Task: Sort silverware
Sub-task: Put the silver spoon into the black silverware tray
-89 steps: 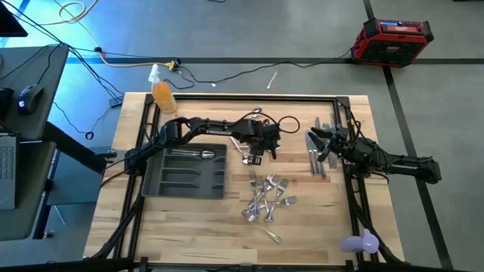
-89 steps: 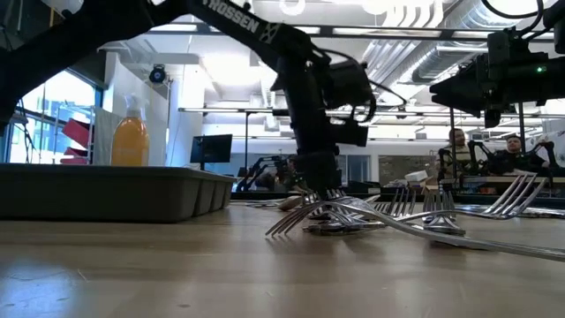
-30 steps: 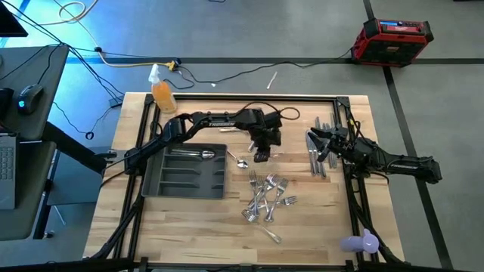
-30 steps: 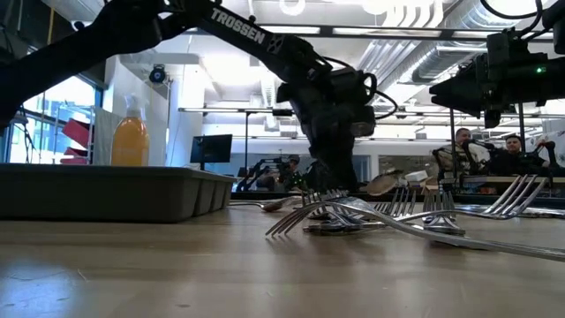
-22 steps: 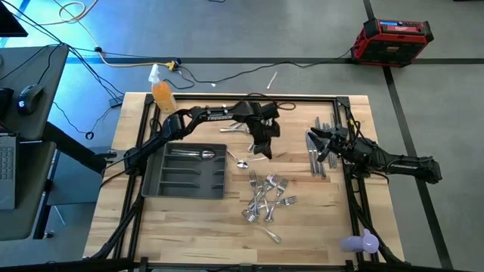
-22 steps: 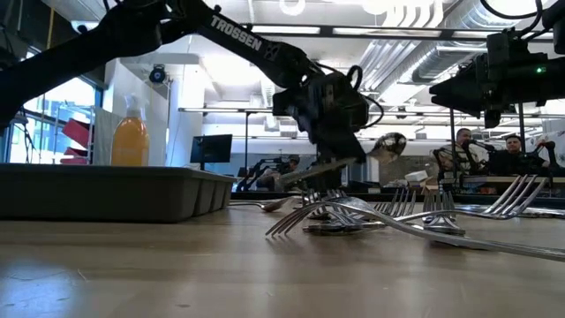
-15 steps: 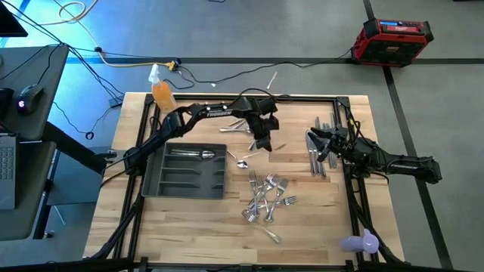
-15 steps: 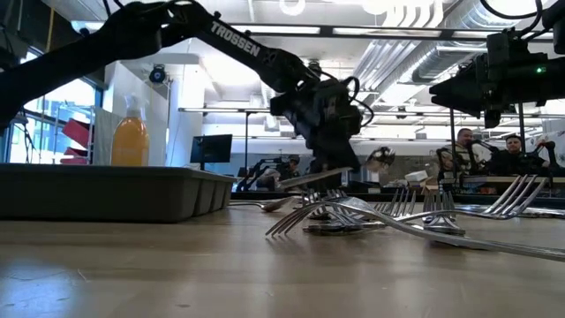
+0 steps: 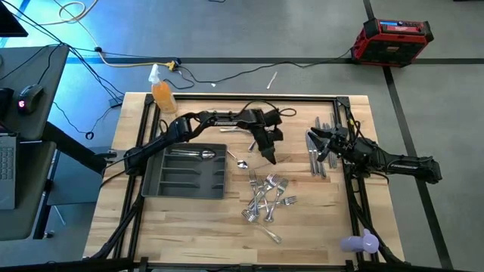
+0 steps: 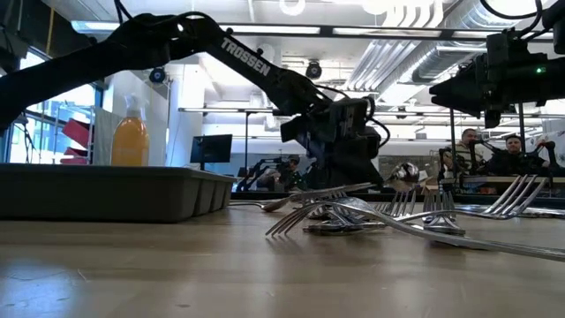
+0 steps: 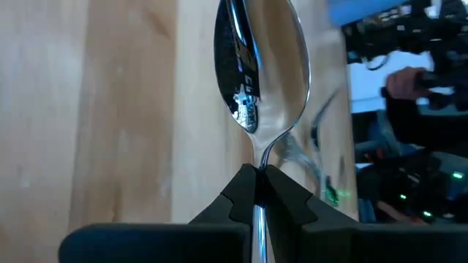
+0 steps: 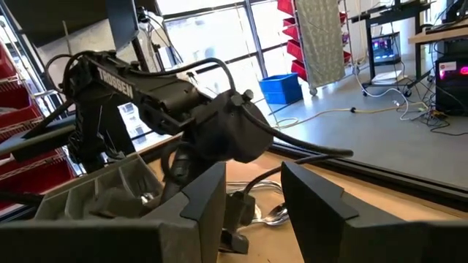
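The left gripper (image 11: 257,191) is pinching a spoon (image 11: 259,69) by its handle, bowl pointing straight ahead, the tray (image 9: 162,181) lying toward the worktop's left edge.

- One dark grey tray (image 9: 162,184) on the wooden table (image 9: 189,227), with one spoon (image 9: 198,154) lying in its far compartment.
- One loose spoon (image 9: 240,162) just right of the tray.
- One spoon (image 11: 259,69) clamped in the left gripper (image 11: 257,191).
- One tangled heap of forks (image 9: 266,198) right of the tray; exact number unclear.
- One row of knives (image 9: 315,157) farther right.
- Two arms.
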Controlling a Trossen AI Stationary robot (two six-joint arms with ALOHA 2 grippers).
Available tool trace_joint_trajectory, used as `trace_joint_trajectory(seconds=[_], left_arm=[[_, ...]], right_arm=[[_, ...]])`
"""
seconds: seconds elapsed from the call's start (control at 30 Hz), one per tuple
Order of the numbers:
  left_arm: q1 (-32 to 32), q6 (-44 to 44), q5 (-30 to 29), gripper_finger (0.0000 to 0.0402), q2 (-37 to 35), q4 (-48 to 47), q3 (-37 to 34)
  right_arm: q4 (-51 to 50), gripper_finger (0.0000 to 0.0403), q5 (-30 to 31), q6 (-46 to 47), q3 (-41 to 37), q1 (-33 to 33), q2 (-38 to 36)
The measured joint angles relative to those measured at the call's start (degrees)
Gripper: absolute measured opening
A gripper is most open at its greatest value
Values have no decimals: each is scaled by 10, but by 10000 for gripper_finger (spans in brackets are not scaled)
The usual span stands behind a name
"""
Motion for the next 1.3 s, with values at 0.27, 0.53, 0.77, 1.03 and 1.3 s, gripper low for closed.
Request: trace_joint_trajectory(seconds=[0.27, 0.53, 0.77, 1.03, 1.3], left_arm=[[7, -4, -57, 46, -1, 17, 1], [14, 32, -127, 129, 0, -17, 29], [-21, 197, -265, 131, 0, -132, 92], [-131, 293, -586, 127, -3, -135, 103], [-183, 322, -759, 127, 0, -59, 102]], right_arm=[[0, 121, 1, 0, 0, 0, 0], [0, 121, 1, 0, 0, 0, 0], [0, 121, 0, -2, 0, 0, 0], [0, 121, 0, -2, 0, 0, 0], [0, 121, 0, 0, 0, 0, 0]])
